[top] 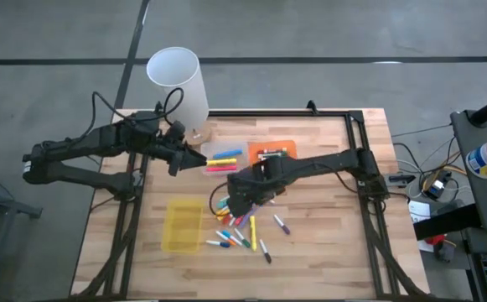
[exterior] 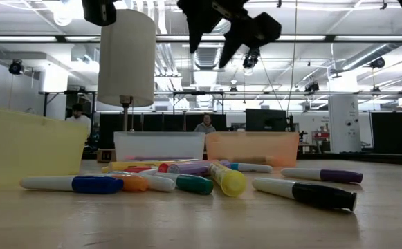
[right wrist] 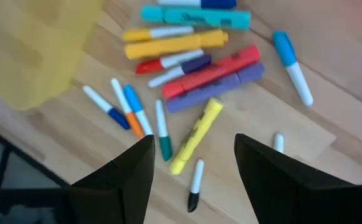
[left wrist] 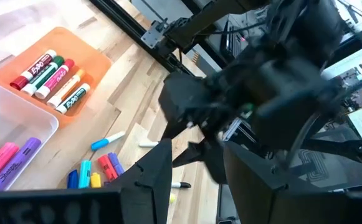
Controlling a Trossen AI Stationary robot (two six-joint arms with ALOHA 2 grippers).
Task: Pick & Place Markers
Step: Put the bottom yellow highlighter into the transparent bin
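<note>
Right gripper [right wrist: 193,165] hovers over markers [right wrist: 193,59] beside yellow tray [top: 182,225], fingers wide, empty. Left gripper [left wrist: 196,165] open, empty. Markers look light, stiff, slick; pinch mid-barrel.

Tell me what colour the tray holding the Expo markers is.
Translucent orange; the tray with the Expo markers shows best in the left wrist view.

Legible print is limited to marker barrels.

- Left wrist view, orange tray [left wrist: 96,62]: the white dry-erase markers [left wrist: 50,76] carry the brand "EXPO" along the barrel; the red-capped marker [left wrist: 34,68] shows it most clearly.
- Left wrist view, clear tray [left wrist: 43,127]: the pink highlighter [left wrist: 0,163] bears "Sharpie".
- Right wrist view: the teal marker [right wrist: 196,17] bears "Sharpie" lettering; script on the red highlighter [right wrist: 212,71] is too blurred to read.
</note>
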